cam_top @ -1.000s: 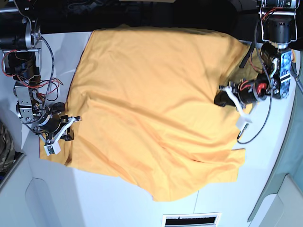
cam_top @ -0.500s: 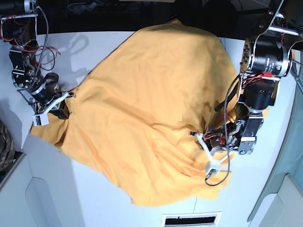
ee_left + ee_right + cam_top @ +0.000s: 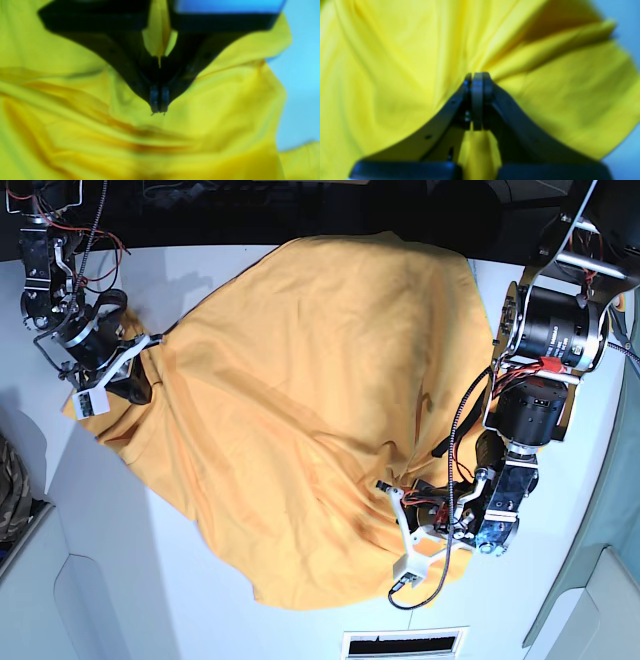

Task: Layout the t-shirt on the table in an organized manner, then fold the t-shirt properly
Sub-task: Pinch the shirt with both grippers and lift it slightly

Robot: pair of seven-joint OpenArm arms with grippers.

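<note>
Both claws pinching cloth, jaws pressed together on folds of the t-shirt [image 3: 310, 410]. Left claw [image 3: 400, 525] clamped on fabric near the front edge of the table [image 3: 200, 280], toward its right corner in the base view; right claw [image 3: 125, 365] clamped on an edge of the cloth near the left edge, toward the back. Held this way, most likely, to stretch the garment between two far-apart points and spread it flat, so judged as the laying-out stage, with folding not yet begun.

T-shirt draped diagonally across the middle of the table, rumpled, with a deep crease running from one grip toward the other; back edge close to the dark strip behind the table.

Sleeves and collar impossible to pick out, so which part each claw holds cannot be told. No print visible on the upturned side. Both wrist views blurred and filled with yellow: only closed claw tips, a sliver of cloth between the arms of each claw, and pale table at one side. Camouflage-patterned fabric [image 3: 12, 490] cut off at the left frame edge.
</note>
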